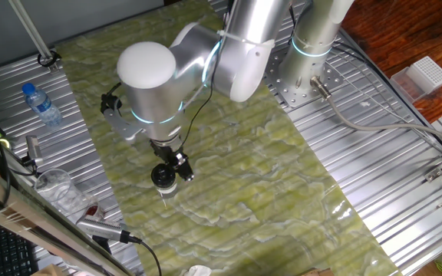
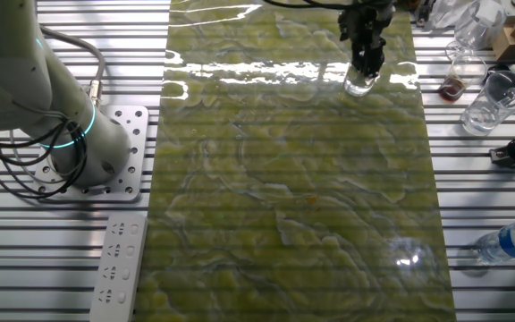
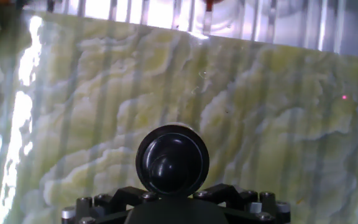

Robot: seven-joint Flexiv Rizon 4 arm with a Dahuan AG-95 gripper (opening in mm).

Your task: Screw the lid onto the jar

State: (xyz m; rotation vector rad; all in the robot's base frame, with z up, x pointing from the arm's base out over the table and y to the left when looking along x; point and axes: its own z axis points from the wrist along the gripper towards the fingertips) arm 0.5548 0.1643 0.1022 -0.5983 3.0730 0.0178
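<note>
The small round glossy black screw lid [image 3: 172,160] sits on top of the short clear glass jar [image 2: 361,84], which stands on the green marbled mat [image 2: 293,179] near its edge, at about one o'clock from the mat's middle in the other fixed view. The two-finger gripper [image 1: 167,173] is down over the lid, though from these angles I cannot tell whether the fingers are closed on its rim or have any hold on it. The hand view shows the lid at six o'clock, just ahead of the finger base. To do this step well, I judge the wrist should stay plumb over the jar, press lightly, and turn slowly so the threads catch without cross-threading or spinning the unclamped jar.
</note>
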